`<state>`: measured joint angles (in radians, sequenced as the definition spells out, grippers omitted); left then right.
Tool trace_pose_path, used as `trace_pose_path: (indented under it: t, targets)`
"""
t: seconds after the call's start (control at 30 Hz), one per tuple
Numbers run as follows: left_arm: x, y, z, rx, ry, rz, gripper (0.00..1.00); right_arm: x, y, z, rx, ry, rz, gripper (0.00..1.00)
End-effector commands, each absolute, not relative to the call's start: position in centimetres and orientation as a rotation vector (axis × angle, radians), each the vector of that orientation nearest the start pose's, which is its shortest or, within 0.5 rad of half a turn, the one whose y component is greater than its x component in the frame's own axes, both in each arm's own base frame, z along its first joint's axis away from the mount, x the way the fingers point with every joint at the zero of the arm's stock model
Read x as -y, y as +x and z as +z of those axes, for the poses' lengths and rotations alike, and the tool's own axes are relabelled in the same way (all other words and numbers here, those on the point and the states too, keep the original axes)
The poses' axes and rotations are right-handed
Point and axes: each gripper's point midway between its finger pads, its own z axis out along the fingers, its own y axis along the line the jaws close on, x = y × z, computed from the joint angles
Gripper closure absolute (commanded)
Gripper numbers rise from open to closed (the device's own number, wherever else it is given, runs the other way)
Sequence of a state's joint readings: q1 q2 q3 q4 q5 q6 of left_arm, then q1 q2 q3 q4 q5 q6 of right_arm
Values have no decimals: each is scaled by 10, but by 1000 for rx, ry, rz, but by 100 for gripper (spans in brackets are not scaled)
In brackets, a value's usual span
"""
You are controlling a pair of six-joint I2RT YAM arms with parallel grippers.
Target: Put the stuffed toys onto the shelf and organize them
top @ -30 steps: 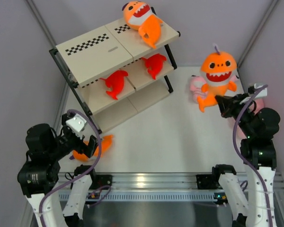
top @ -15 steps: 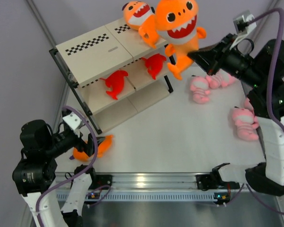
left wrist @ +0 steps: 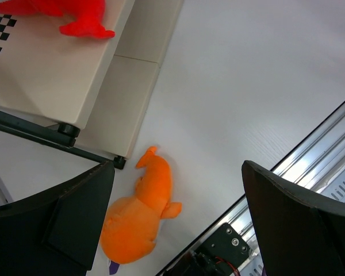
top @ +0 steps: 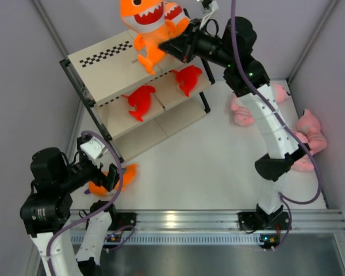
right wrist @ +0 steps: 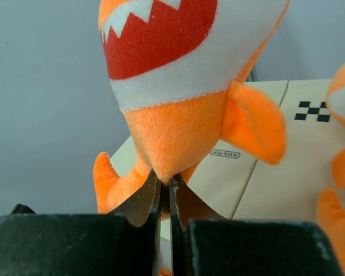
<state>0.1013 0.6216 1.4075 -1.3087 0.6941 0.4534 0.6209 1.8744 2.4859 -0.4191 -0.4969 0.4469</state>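
Right hand [right wrist: 164, 185] is clamped on the lower edge of an orange shark [right wrist: 178, 86], head up, over the shelf [top: 103, 72] top board, beside a second orange shark [top: 175, 12]. Left hand [left wrist: 177, 172] has jaws wide apart, empty, above a third orange shark [left wrist: 137, 221] lying on the bench [left wrist: 247, 86] by the shelf foot. Two red sharks [top: 139, 99] lie on the middle board.

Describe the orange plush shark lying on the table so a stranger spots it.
Start at the three-tier black-framed shelf, far left. By its nearest foot, on the white tabletop, lies the orange plush shark. It is the only orange toy down there; the rest are pale pink toys.
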Motion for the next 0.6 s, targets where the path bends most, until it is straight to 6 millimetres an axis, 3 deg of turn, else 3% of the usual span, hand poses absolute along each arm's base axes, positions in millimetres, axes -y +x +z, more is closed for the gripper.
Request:
trace_pose_path:
  t: [0.0, 0.27, 0.57]
  targets:
    - [87, 119, 340, -1820, 774, -352, 1, -377, 318, 612, -1206, -553, 1320, 100]
    - [84, 119, 326, -1849, 780, -344, 1, -402, 356, 574, -1289, -510, 1327, 100]
    - [81, 120, 318, -1870, 780, -329, 2, -412, 374, 535, -1410, -504, 1301, 100]
